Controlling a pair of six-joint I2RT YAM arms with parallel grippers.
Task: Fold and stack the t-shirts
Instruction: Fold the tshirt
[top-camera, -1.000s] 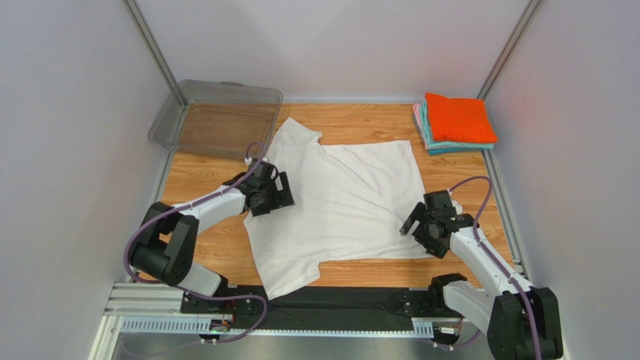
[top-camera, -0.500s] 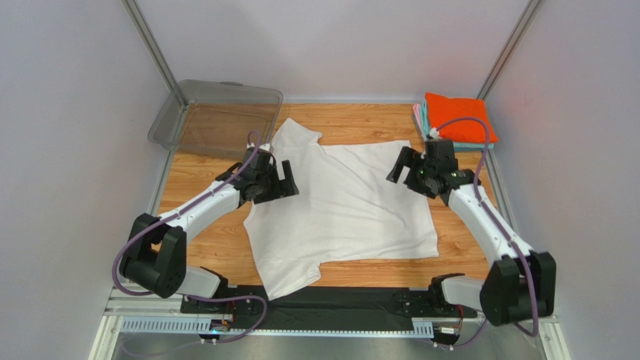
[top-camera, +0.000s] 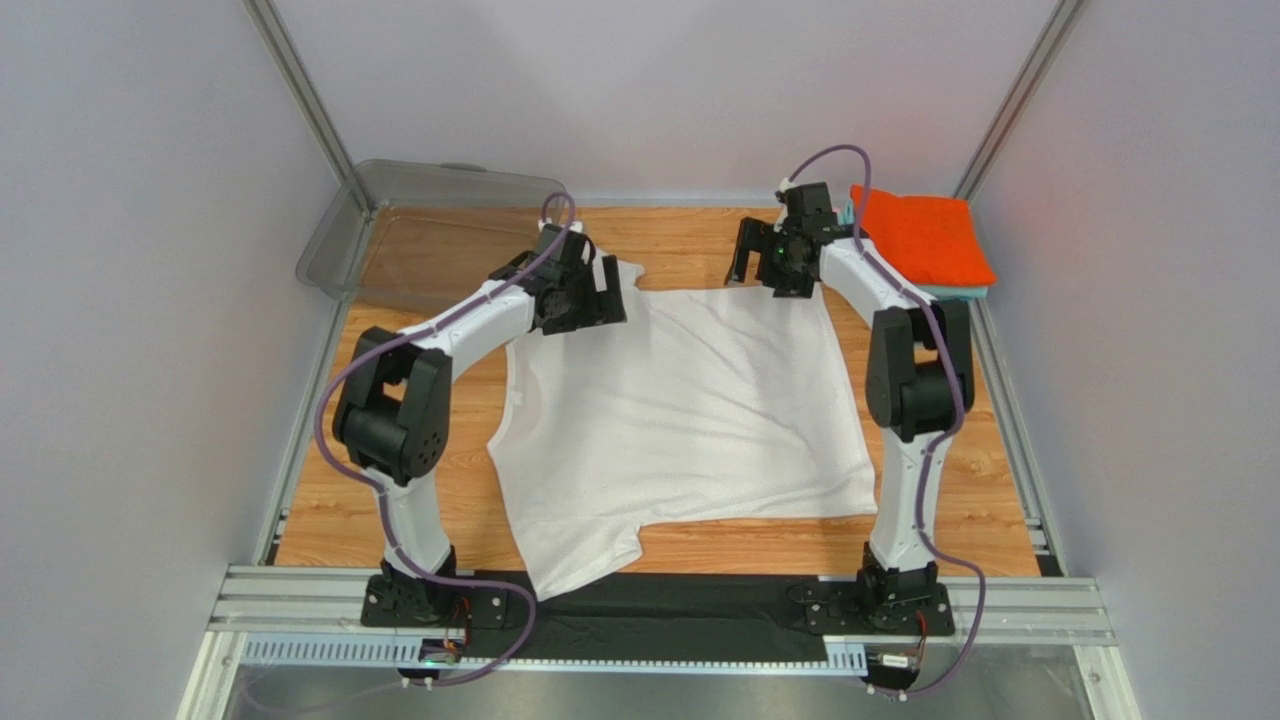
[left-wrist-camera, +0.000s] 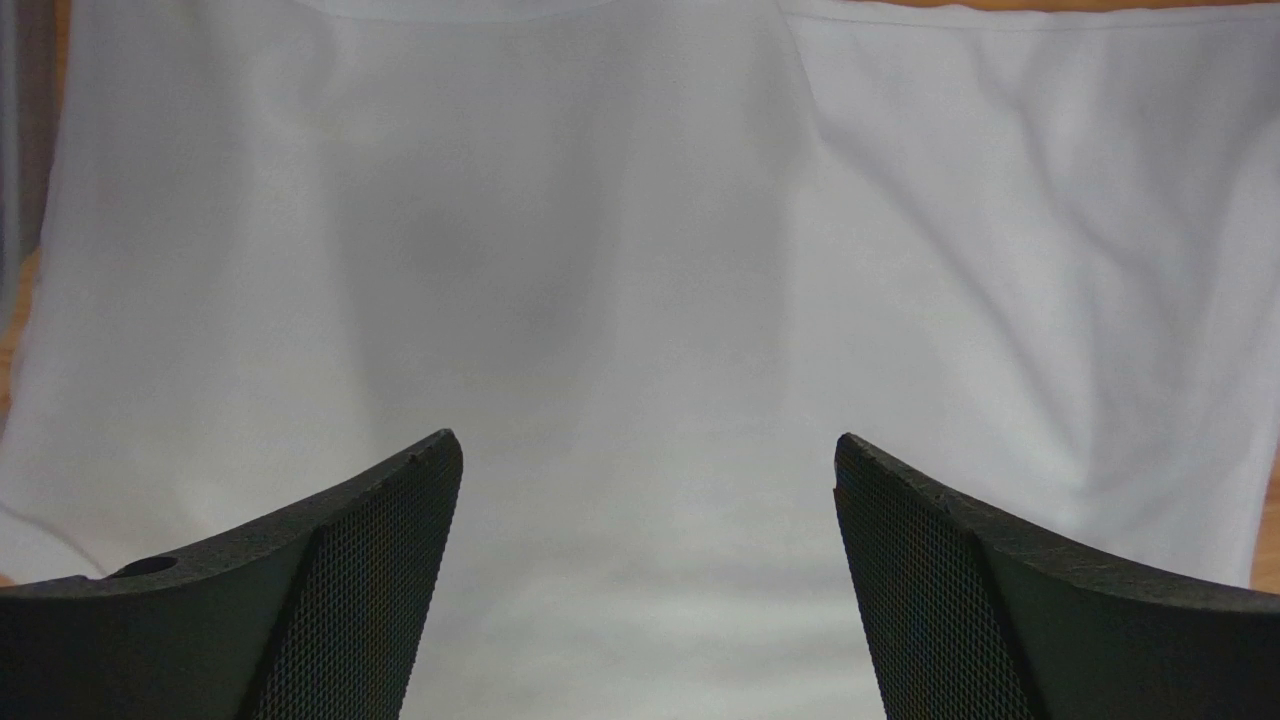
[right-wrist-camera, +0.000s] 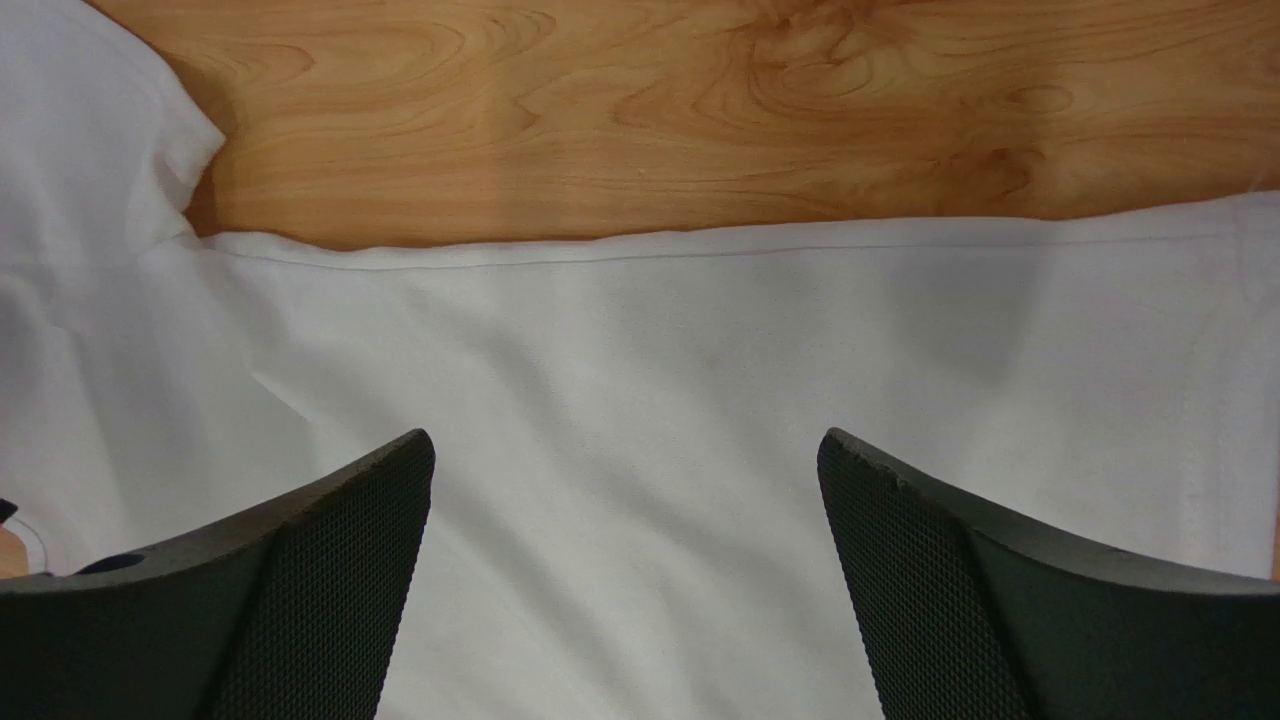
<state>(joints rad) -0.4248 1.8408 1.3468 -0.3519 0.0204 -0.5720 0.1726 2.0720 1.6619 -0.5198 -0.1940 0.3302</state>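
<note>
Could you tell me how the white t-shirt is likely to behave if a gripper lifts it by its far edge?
Probably floppy: the white t-shirt lies flat with soft wrinkles, so it should drape and sag from a pinch. Likely light, being thin cloth. Pushed, it may bunch rather than slide.

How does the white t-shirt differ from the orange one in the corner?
The white t-shirt lies spread open and unfolded; the orange shirt is folded into a square. The white t-shirt covers far more area than the orange shirt, and sits centrally while the orange shirt is in the far right corner. Both lie flat.
</note>
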